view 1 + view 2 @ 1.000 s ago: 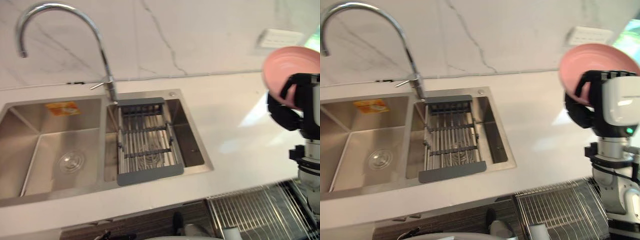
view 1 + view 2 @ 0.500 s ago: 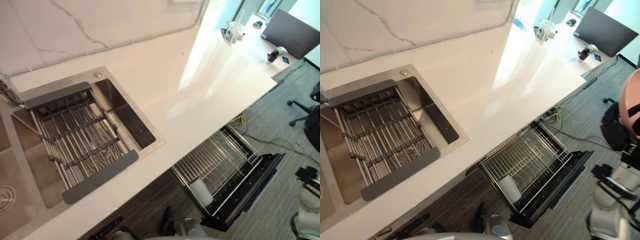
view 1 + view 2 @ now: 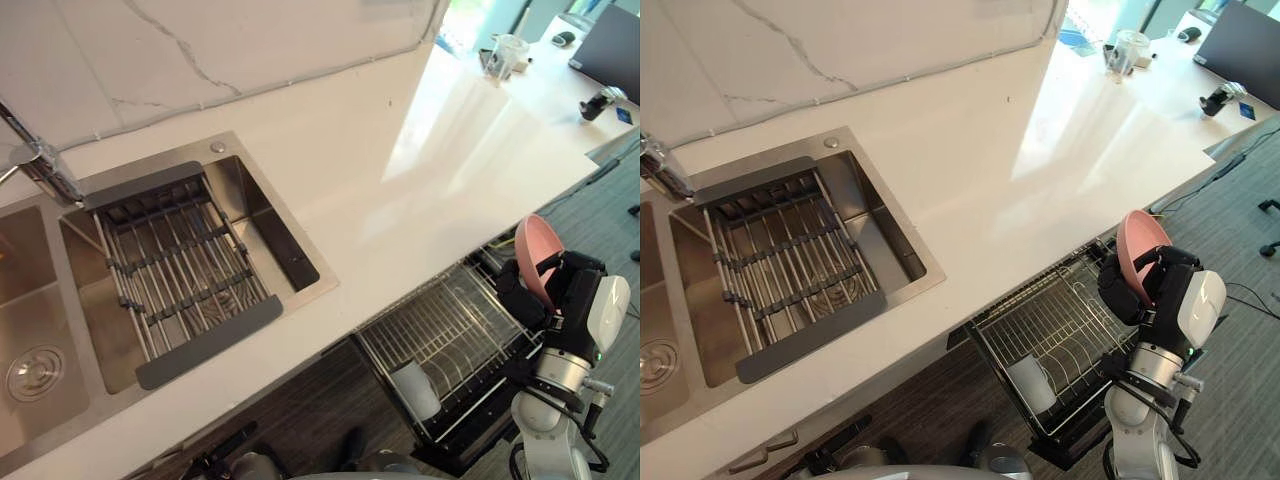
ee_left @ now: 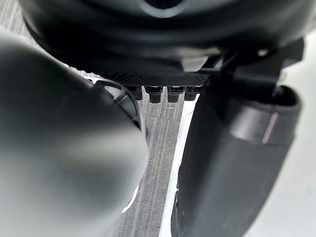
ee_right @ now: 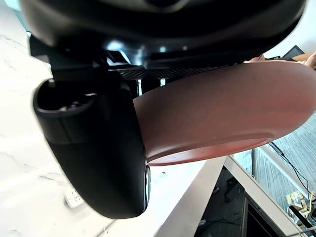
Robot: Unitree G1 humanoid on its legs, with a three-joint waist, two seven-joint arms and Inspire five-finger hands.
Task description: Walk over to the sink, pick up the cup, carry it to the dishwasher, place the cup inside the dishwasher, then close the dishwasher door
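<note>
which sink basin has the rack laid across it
The basin nearer the dishwasher: a grey drain rack spans it, while the other basin is bare down to its round drain.

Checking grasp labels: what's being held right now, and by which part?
A pink bowl, not a cup: the right hand grips it by the rim, fingers curled over the edge, thumb against the outside.

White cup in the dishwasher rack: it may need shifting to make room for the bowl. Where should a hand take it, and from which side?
Grip the white cup round its side wall from above: it seems to be lying on its side in the near corner of the rack, wires beside it, top free. The right hand holds the pink bowl.
</note>
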